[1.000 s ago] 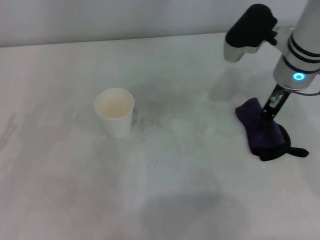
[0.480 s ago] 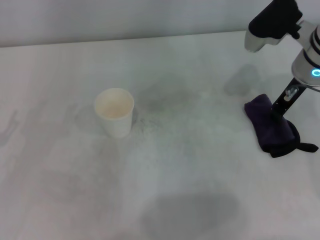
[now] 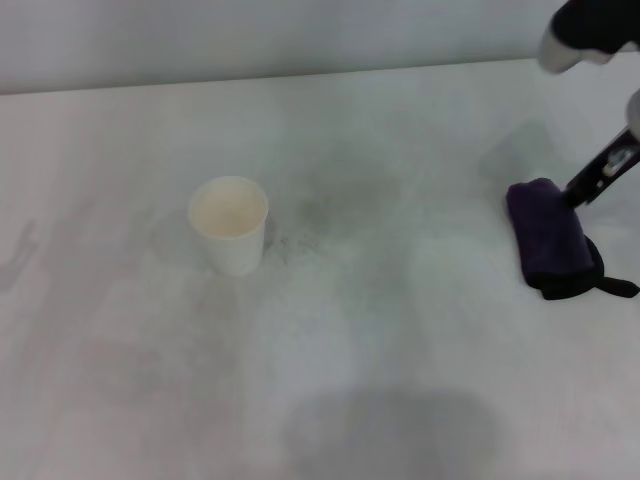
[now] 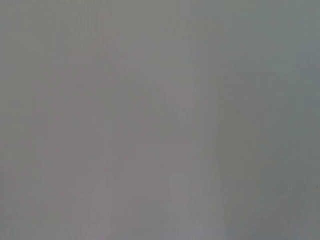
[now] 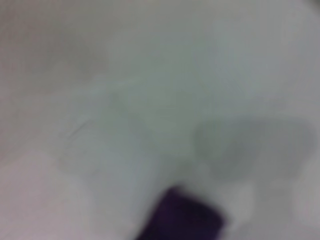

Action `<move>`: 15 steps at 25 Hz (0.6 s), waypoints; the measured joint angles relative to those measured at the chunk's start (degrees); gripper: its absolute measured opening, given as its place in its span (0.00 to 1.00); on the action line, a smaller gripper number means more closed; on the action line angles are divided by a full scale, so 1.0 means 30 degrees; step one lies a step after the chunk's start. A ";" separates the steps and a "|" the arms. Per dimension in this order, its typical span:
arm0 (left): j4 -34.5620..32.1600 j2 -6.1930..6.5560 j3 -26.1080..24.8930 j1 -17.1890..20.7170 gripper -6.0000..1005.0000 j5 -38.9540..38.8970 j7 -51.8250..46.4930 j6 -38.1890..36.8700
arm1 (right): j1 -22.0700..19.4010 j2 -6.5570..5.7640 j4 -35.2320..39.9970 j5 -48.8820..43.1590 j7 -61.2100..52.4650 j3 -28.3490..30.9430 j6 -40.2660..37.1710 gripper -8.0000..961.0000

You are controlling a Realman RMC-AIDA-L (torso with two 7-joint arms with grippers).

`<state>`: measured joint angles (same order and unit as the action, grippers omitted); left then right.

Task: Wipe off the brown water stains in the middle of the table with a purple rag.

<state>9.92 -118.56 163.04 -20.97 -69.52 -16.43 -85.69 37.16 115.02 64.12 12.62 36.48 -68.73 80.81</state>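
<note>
A white paper cup (image 3: 229,223) stood upright left of the middle of the table (image 3: 330,400), with only faint grey smudges (image 3: 320,210) just beside it toward the centre; no brown puddle could be made out. The purple rag (image 3: 548,236) lay folded near the table's right edge, its black loop tail (image 3: 612,288) pointing at that edge. The right gripper (image 3: 598,178) touched the rag's far side from above; whether its fingers were apart or together could not be told.

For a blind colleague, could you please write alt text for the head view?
The right gripper touches a folded purple rag at the right side of a white table. A white paper cup stands upright left of centre; no brown stain is visible.
</note>
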 joint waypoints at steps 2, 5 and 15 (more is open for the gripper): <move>0.0015 0.0000 0.0000 -0.0016 0.89 -0.0015 0.0000 0.0013 | -0.0718 0.0023 0.1092 0.0235 0.0400 0.0709 -0.0341 0.44; 0.0033 0.0000 -0.0001 -0.0086 0.89 -0.0157 0.0000 0.0113 | -0.1681 0.0035 0.1972 0.1129 0.1310 0.1886 -0.0896 0.44; 0.0035 -0.0001 0.0001 -0.0259 0.89 -0.0748 -0.0032 0.0235 | -0.4864 -0.0004 0.1391 0.7774 0.5306 0.4952 -0.6034 0.44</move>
<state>10.02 -118.57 163.04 -21.75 -71.76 -16.53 -84.98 22.57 115.01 68.29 35.94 52.40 -53.88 62.71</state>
